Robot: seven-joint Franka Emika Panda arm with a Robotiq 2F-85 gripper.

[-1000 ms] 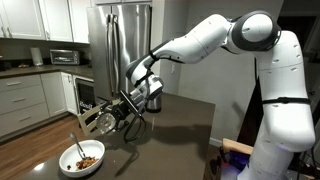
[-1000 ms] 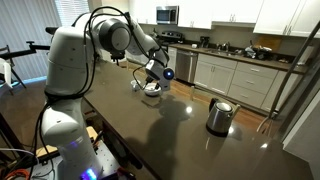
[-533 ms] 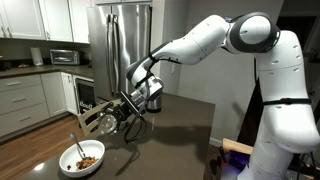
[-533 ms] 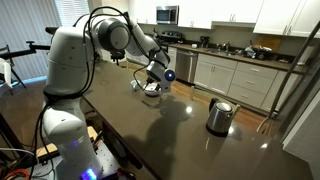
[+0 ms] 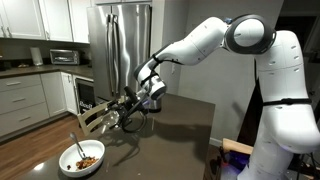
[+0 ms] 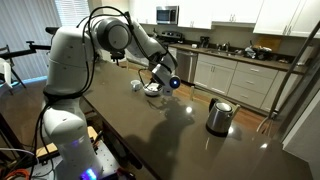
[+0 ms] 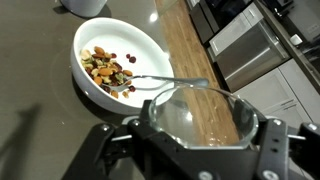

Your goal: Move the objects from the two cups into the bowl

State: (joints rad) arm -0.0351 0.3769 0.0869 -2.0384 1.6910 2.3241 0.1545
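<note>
dark kitchen counter, near its edge: a whitish cup (image 7: 78, 5), then the white bowl (image 7: 145, 40) of brown-orange bits (image 7: 105, 68) with a thin utensil (image 7: 165, 83), then the gripper (image 7: 203, 128) clamped on the tipped, seemingly empty clear glass tumbler (image 7: 195, 105); pouring looks done, so next set it down and fetch that cup

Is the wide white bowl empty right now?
No, the wide white bowl holds a pile of small brown-orange bits and a thin metal spoon.

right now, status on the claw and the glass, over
Claw shut on glass, held up beside bowl. Glass looks empty; bits lie in bowl. Spoon handle sticks out of bowl toward glass.
</note>
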